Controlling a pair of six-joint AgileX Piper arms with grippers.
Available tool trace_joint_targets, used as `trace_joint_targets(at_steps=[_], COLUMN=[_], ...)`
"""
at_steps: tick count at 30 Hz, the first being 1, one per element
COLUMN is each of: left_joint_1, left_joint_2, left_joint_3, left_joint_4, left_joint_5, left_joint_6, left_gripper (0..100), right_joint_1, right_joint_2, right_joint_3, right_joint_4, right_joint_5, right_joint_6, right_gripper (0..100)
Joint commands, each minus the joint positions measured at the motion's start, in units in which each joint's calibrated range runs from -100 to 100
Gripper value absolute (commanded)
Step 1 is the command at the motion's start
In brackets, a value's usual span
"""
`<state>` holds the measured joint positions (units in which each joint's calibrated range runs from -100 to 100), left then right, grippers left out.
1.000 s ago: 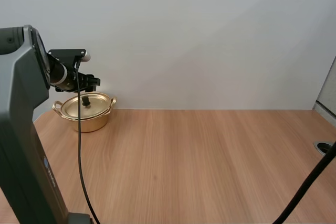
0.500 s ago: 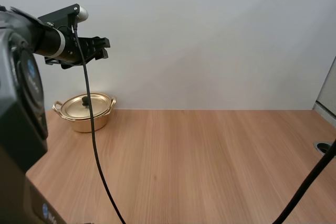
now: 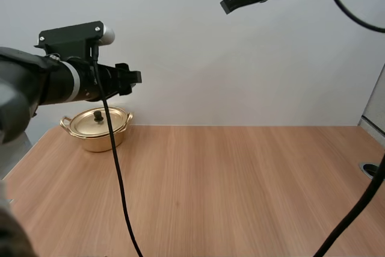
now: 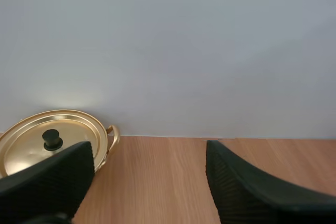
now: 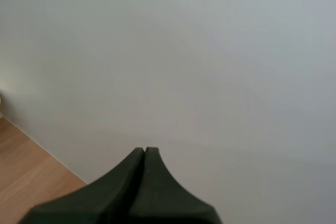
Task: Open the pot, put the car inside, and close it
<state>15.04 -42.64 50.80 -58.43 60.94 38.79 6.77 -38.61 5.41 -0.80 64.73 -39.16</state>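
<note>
Final stage: the gold pot (image 3: pixel 98 141) sits at the far left corner of the table (image 3: pixel 240 185), close to the wall. Its lid (image 3: pixel 84 123) is on, with the black knob (image 3: pixel 97 114) upright at the lid's middle. The left gripper (image 3: pixel 133 78) hangs in the air above the pot and a little to its right, well clear of it, jaws wide apart and holding nothing. In the left wrist view the pot lies just beyond one finger. The right gripper (image 3: pixel 227 5) is high over the middle of the table, far from the pot, its fingers pressed together into one dark wedge, empty.

Judged from this, the last step, putting the lid back, is already done. The next move likely calls for the left gripper to draw back from the pot to rest.

The table is light wood with straight grain, level and matte. A plain pale grey wall (image 3: pixel 252 64) runs along its whole far edge.
</note>
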Motion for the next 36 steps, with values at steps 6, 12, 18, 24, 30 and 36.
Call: trace_joint_targets(at_steps=[6, 12, 18, 24, 30, 36], left_joint_1=[0.01, -2.2, -11.07, -14.78, -15.56, -15.19], left_joint_2=[-40.2, -41.4, -40.3, -42.9, -46.6, -48.1], left_joint_3=[1.2, 1.2, 5.4, 12.5, 22.9, 37.9], left_joint_4=[4.3, 6.2, 28.6, 52.4, 68.7, 68.9], left_joint_5=[6.2, -0.4, -18.2, -20.8, -19.4, -28.1], left_joint_6=[-10.0, -11.3, -23.8, -41.4, -53.5, -53.9], left_gripper=[98, 98, 98, 98, 98, 98], right_joint_1=[-0.5, -4.6, -8.9, -9.7, -13.3, -13.3], right_joint_2=[-5.3, -12.1, -22.7, -27.1, -27.5, -27.5], right_joint_3=[27.2, 41.0, 51.8, 56.5, 59.9, 59.9], right_joint_4=[-0.4, 1.3, 7.5, 11.2, 17.8, 23.9], right_joint_5=[-35.3, -50.3, -59.0, -58.8, -45.7, -32.1], right_joint_6=[1.0, 1.2, 1.2, 1.2, 1.2, 1.2], right_gripper=[0, 0, 0, 0, 0, 0])
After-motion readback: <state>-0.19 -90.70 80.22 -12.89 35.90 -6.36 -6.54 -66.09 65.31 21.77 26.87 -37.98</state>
